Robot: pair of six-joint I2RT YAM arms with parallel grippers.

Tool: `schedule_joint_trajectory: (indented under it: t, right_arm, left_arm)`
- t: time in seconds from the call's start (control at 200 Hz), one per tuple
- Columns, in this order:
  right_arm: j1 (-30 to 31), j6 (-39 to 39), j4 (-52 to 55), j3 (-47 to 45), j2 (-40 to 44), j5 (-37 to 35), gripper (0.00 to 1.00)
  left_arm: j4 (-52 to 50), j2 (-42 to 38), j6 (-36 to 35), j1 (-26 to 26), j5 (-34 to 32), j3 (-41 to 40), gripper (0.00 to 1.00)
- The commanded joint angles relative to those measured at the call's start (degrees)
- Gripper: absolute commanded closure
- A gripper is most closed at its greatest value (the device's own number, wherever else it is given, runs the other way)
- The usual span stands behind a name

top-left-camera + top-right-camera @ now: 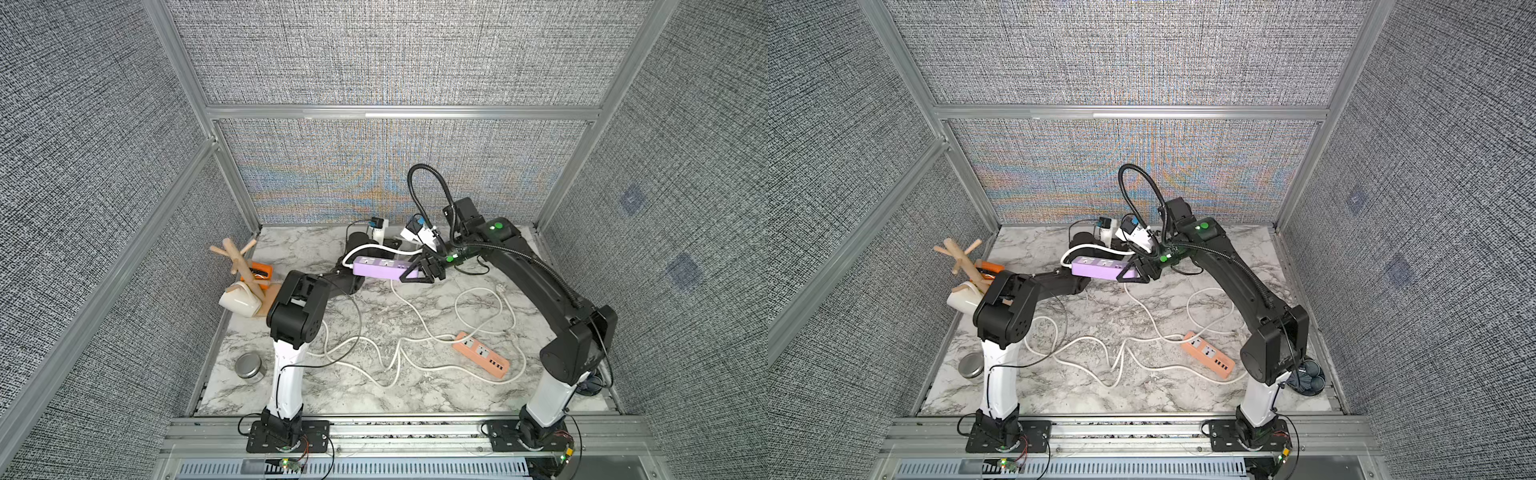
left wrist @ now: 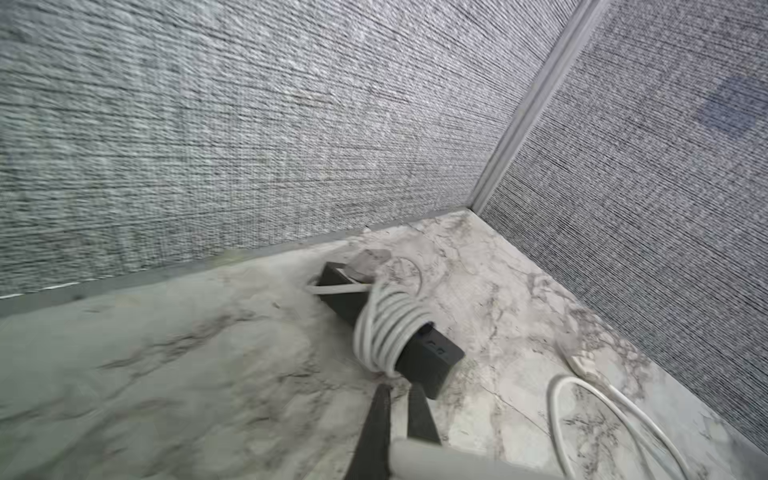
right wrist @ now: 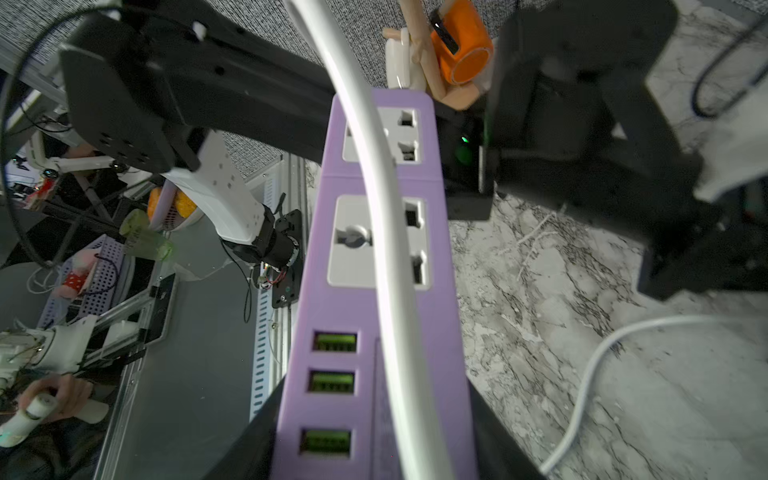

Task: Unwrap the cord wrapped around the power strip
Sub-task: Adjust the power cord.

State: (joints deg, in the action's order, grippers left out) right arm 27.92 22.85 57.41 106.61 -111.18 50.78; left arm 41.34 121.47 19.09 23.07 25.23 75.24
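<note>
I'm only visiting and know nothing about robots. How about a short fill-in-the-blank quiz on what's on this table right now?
1. The purple power strip is gripped at its USB end by the ___ end effector.
2. In the left wrist view, a white cord is coiled around the ___ power strip.
3. The orange power strip lies flat near the ___ arm's base.
4. The metal tin stands beside the ___ arm.
Missing words: right, black, right, left.

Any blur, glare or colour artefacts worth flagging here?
Left wrist view: grey woven walls smeared by motion blur, black cord-wrapped power strip sharper. Both top views: rainbow moiré on the grey woven back wall. Right wrist view: thick white cord over the lilac plastic power strip soft, overexposed.
</note>
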Motion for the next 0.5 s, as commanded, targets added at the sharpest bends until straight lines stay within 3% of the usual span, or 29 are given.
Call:
schedule_joint_trajectory:
  t: [0.0,0.18,0.405,0.495]
  right_arm:
    - [-0.4,6.0,3.0,-0.7,0.5,-2.7,1.00]
    - [-1.3,7.4,4.1,-2.8,1.8,-9.6,1.00]
    - [-4.4,7.4,4.1,-6.9,5.7,-17.0,1.00]
    - [-5.7,6.3,3.7,-8.7,6.9,-20.6,1.00]
  left_arm:
    - [-3.7,-2.8,-0.5,-3.0,-4.4,-1.5,1.00]
    - [-9.0,-9.5,-4.1,-6.1,-9.7,-4.2,1.00]
    - [-17.3,-17.7,-6.1,-7.0,-28.0,-6.6,1.00]
    - [-20.8,-20.3,-7.8,-7.2,-31.9,-6.4,1.00]
